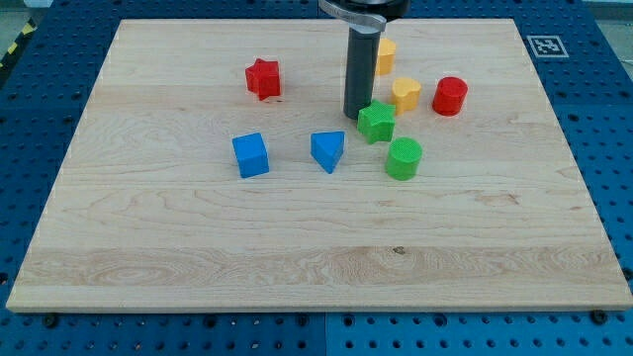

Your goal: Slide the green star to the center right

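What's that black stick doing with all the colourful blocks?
That stick is my arm's rod. My tip sits right against the green star, on its left side in the view, ready to slide it toward the board's centre right. A green cylinder, yellow heart and red cylinder sit close by.

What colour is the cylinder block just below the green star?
Green. The green cylinder sits below the green star, clearest in the camera view; my tip is at the star's left edge.
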You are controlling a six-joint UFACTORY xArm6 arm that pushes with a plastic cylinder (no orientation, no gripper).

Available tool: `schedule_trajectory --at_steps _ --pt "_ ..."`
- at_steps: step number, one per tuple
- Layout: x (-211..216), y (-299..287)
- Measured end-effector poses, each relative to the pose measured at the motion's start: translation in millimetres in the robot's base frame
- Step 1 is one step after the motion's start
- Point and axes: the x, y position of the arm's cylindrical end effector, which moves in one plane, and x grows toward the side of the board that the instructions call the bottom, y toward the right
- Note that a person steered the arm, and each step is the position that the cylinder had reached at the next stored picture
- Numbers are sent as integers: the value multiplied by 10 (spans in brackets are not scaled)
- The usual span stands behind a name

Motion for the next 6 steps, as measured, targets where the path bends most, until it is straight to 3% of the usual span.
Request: schedule_trajectory --at_steps 1,3,6 --pt "16 -362" --pt "153 -388" --pt "167 351"
